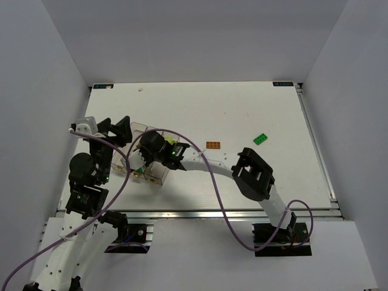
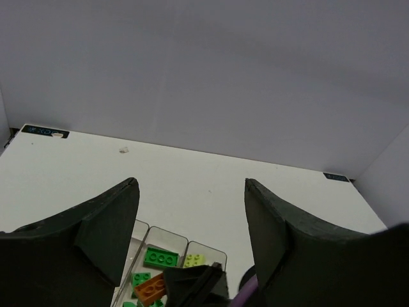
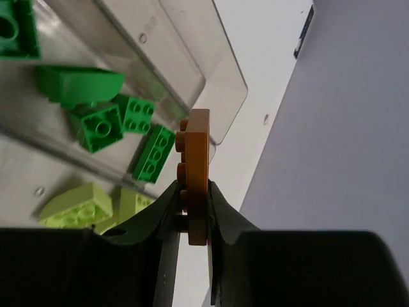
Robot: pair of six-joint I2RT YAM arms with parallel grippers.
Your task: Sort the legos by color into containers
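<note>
At the near table edge: two arm bases (image 1: 282, 235) are bolted side by side on the white table (image 1: 242, 109).
Left gripper (image 2: 192, 185): its fingers are spread wide with nothing between them; it is raised just beside the left end of the bins.
Containers (image 1: 159, 177): clear bins are joined in a row and set on the left half of the table, under both grippers.
Green legos (image 3: 102, 125): several bricks are lying loose in one compartment.
Lime legos (image 3: 77, 206): a few pieces are lying in the neighbouring compartment, across a clear wall from the green ones.
Right gripper (image 3: 192, 192): it is clamped on a single plate and reaches in over the bins from the right.
Orange-brown lego (image 3: 195, 173): the plate is pinched on edge between the fingertips, above the bins and near the green compartment's corner; which compartment lies beneath cannot be told.
Loose orange-brown lego (image 1: 213, 145): it lies flat on the table, to the right of the bins and apart from them.
Loose green lego (image 1: 262, 139): it lies flat on the table, further right, well apart from the bins.
</note>
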